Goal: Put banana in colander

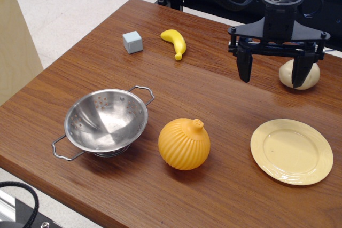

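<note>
The small bright-yellow banana (175, 41) lies on the wooden table (214, 105) toward the back, left of centre. The shiny steel colander (106, 121) with two wire handles stands upright and empty at the front left. My black gripper (274, 73) hangs above the table at the back right, well to the right of the banana. Its two fingers are spread wide and hold nothing.
A grey-blue cube (132, 41) sits left of the banana. A ribbed orange gourd-like ball (184, 143) stands right of the colander. A flat pale-yellow plate (292, 151) lies at the front right. A pale rounded object (299, 74) sits behind one of my fingers.
</note>
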